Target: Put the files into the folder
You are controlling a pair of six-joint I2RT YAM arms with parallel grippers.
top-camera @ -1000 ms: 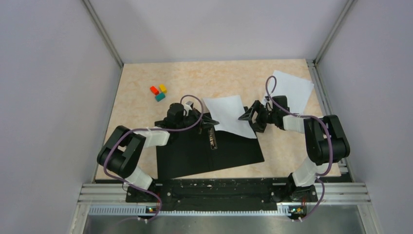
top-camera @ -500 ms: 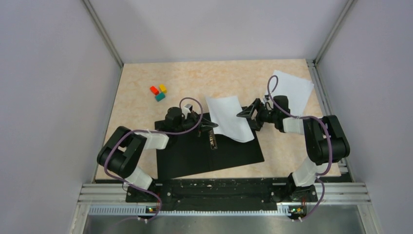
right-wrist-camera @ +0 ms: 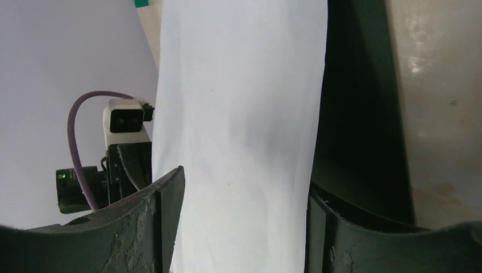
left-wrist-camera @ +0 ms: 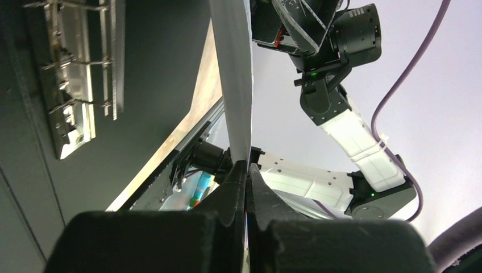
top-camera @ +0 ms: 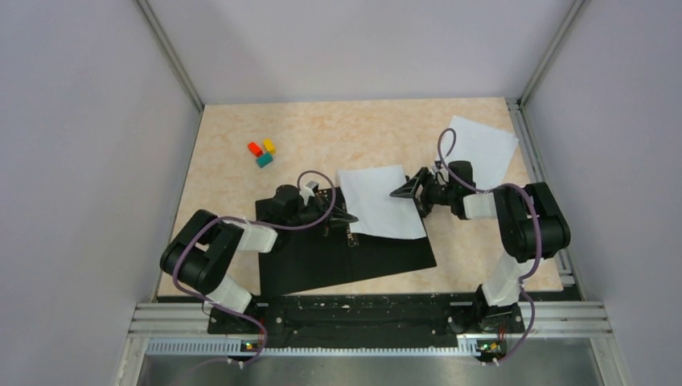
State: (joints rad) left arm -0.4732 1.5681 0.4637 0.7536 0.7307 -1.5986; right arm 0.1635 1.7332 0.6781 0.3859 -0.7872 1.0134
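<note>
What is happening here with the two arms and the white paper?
The left arm's fingers are shut on one edge of a white sheet, whose near part is over the open black folder. The right arm's fingers stand open at the opposite edge, one on each side of the sheet, not clamping it. A second sheet lies on the table at the far right, not yet in the folder.
</note>
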